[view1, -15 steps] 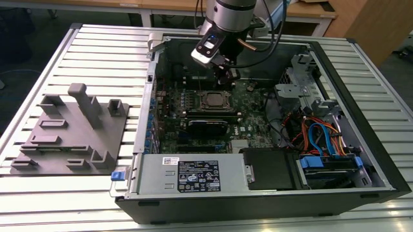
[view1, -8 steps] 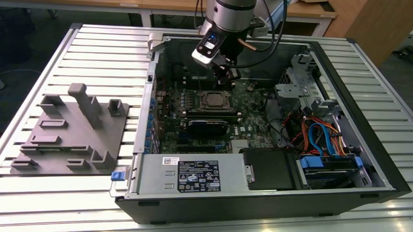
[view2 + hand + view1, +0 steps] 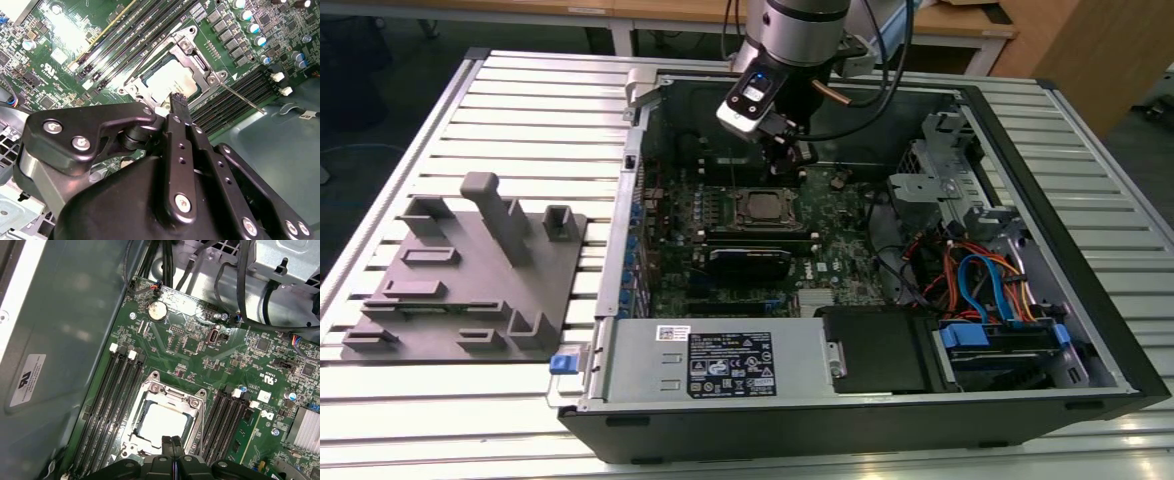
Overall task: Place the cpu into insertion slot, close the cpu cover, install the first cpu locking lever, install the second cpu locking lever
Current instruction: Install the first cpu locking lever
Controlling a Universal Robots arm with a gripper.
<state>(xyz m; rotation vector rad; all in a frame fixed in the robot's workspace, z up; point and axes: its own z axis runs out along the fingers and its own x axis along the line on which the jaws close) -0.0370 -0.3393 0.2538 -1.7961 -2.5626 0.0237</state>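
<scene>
I count 1 cpu (image 3: 162, 422), a small flat square chip w/ pale silver face. It lies flat, face up, in the 1 dark square insertion slot (image 3: 146, 402); being square, it has no long axis. 1 thin silvery cpu cover (image 3: 174, 392) lies down around it. 1 thin metal lever rod (image 3: 243, 98) sticks out slantwise from the socket corner. My black pincer (image 3: 171, 441) is clenched on nothing, just over the socket edge.
</scene>
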